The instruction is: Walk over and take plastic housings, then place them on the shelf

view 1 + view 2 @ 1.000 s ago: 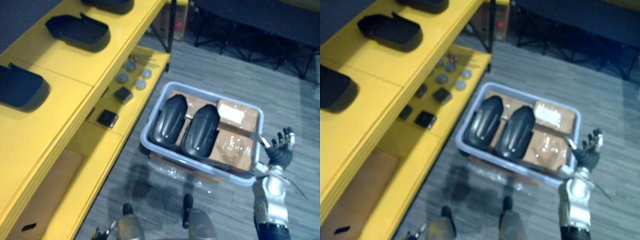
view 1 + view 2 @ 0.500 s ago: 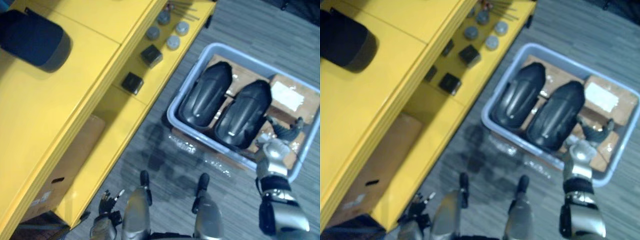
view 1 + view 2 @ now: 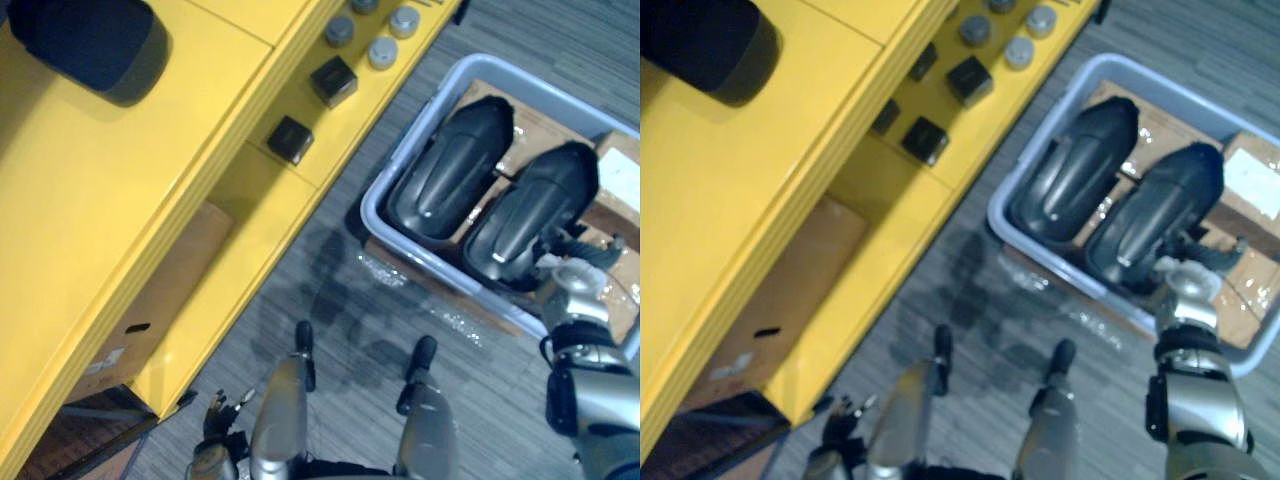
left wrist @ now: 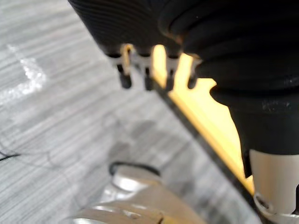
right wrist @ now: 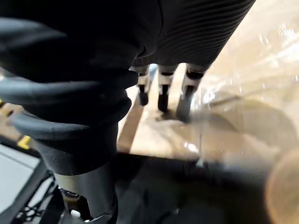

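Two black plastic housings lie side by side in a grey bin (image 3: 372, 205) on the floor: the left housing (image 3: 450, 170) and the right housing (image 3: 530, 215). My right hand (image 3: 585, 258) is inside the bin at the near end of the right housing. It is open, with its straight fingers (image 5: 161, 93) over film-wrapped cardboard (image 5: 224, 70), holding nothing. My left hand (image 3: 215, 415) hangs low beside the yellow shelf (image 3: 200, 130), with relaxed fingers (image 4: 147, 77) above the floor. Another black housing (image 3: 95, 45) rests on the shelf's top board.
The lower shelf board carries small black blocks (image 3: 290, 138) and grey round parts (image 3: 381, 50). A cardboard box (image 3: 150, 300) sits under the shelf. Cardboard boxes (image 3: 620, 170) fill the bin's right side. Grey floor lies between the shelf and the bin.
The camera has moved closer and tipped down. My right hand, earlier raised outside the bin's near right corner, has come down into the bin beside the right housing.
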Tool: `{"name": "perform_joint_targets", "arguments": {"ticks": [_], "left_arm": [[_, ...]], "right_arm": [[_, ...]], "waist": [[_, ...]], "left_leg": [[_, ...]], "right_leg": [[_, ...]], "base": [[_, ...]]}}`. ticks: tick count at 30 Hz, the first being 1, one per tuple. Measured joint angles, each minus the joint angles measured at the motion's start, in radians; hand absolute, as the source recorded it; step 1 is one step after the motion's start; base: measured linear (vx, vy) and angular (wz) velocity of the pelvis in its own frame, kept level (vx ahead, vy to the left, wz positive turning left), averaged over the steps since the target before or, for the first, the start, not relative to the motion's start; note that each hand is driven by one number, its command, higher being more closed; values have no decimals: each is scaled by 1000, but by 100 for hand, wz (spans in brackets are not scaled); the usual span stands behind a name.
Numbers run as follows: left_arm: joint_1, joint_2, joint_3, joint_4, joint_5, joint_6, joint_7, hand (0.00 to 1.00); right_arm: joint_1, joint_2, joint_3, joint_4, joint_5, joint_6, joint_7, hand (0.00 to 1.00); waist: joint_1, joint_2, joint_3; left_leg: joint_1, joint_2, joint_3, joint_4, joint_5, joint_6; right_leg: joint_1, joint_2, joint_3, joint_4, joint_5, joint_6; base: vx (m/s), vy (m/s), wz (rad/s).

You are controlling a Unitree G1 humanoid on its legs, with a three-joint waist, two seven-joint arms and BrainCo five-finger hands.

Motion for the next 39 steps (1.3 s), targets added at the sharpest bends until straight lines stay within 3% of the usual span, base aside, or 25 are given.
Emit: {"name": "perform_joint_targets", "arguments": {"ticks": [7,11,15,18,20,22,23,25,27,30,32,36,39], "left_arm": [[1,7,-35,-10,-8,0,14,0],[3,18,-69,-13,-9,-11,2,0],[9,26,-108,-51,-39,-32,-24,0],[26,44,-150,-139,-48,-30,-67,0],[38,59,-178,-220,-56,-15,-104,0],[39,52,-246,-339,-84,58,-184,0],[40,57,-251,-363,-81,69,-199,0],[43,58,-310,-508,-98,151,-258,0],[45,57,-354,-604,-119,204,-298,0],[44,56,-394,-691,-122,255,-335,0],[39,59,-397,-732,-121,281,-340,0],[-31,67,-417,-785,-112,285,-296,0],[-85,69,-417,-814,-75,286,-217,0]], "right_arm": [[-51,-59,10,112,-143,132,31,100],[-86,-86,11,173,-310,230,87,100],[-101,-112,22,207,-453,280,132,100],[-135,-120,38,232,-527,300,155,100],[-148,-131,38,241,-568,300,170,100],[-152,-145,42,242,-599,291,181,100],[-152,-145,46,242,-606,287,181,100],[-153,-157,59,242,-622,251,177,100],[-154,-165,61,227,-637,212,163,100],[-154,-170,93,163,-641,164,115,100],[-146,-169,139,64,-641,151,80,100],[-99,-163,168,-126,-645,126,20,100],[-46,-77,168,-273,-665,106,-9,100]], "waist": [[3,2,0],[9,17,2],[9,44,-8],[12,47,-8],[12,53,-5],[3,63,-7],[2,63,-8],[-10,65,-8],[-18,64,-8],[-35,63,-8],[-50,61,-8],[-68,50,-18],[-88,11,-58]], "left_leg": [[7,-11,-10,-15,15,4],[36,-20,-9,-55,37,4],[43,-30,-25,-96,63,4],[61,-30,-25,-128,81,1],[73,-33,-24,-145,91,2],[85,-40,-26,-166,102,3],[88,-40,-26,-170,104,3],[107,-40,-25,-197,117,1],[110,-36,-24,-206,120,0],[127,-22,-11,-230,126,-5],[176,-9,8,-254,127,-7],[212,13,37,-281,130,-14],[250,30,66,-314,137,-24]], "right_leg": [[11,-11,-18,3,-1,0],[24,-19,-23,3,-2,-1],[30,-27,-46,0,-4,-1],[33,-27,-48,-1,-5,-2],[39,-29,-49,-3,-5,-2],[53,-34,-59,-18,-2,2],[54,-34,-59,-18,-2,2],[67,-33,-65,-32,0,3],[68,-29,-65,-39,3,2],[73,-16,-61,-55,13,0],[106,0,-44,-74,20,-2],[121,25,-39,-94,25,-9],[132,51,-15,-120,32,-18]], "base": [[-9,11,7],[4,2,3],[2,3,15],[1,-1,2],[4,1,3],[8,9,6],[0,0,0],[0,0,0],[14,-11,-2],[46,-33,-12],[75,-43,-26],[30,-40,-24],[34,-36,-26]]}}
